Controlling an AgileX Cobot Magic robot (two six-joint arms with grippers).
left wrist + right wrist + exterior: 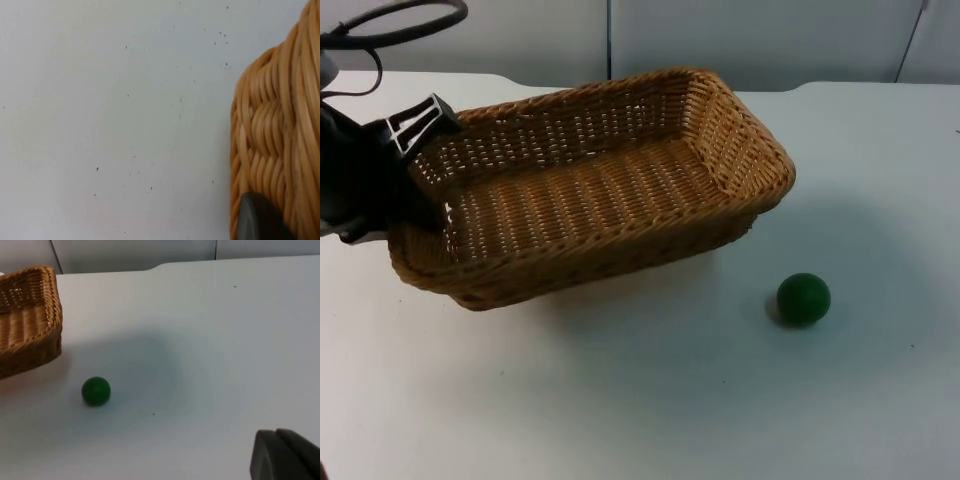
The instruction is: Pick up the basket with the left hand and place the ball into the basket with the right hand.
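Wicker basket (590,180) tilted at upper left, nothing inside.
Left gripper (420,165) clamps its left rim; green ball (804,299) lies lower right on the table (640,400); right gripper's state unclear.

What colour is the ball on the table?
Dark green. The ball shows best in the top view, lying on the white table.
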